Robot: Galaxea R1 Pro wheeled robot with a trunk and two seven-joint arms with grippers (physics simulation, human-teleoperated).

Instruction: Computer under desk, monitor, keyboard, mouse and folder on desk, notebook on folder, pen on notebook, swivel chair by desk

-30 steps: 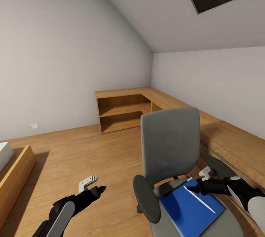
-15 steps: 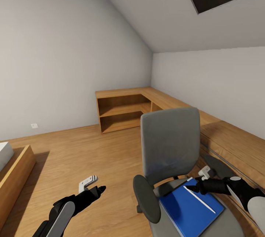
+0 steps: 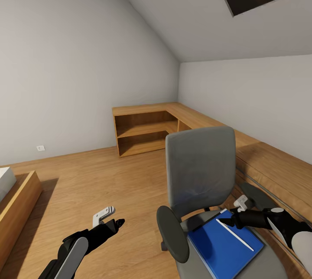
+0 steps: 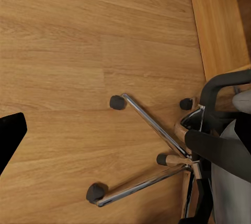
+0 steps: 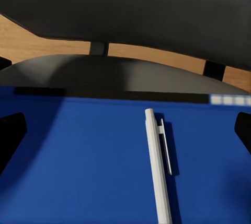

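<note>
My right gripper (image 3: 226,220) hovers with its jaws spread over a slim white pen (image 5: 157,167) lying on the blue folder (image 3: 225,244) on the swivel chair (image 3: 200,174) seat; light, rigid and roll-prone, I'd pinch it mid-barrel; left gripper (image 3: 113,222) idle, aperture unclear.

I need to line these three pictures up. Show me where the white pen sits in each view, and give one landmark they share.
Head view: the pen lies on the blue folder on the swivel chair seat, just below the right gripper.
Left wrist view: no pen here; floor and the chair's star base.
Right wrist view: the pen lies lengthwise on the folder, right of centre.
Shared landmark: the swivel chair.
</note>
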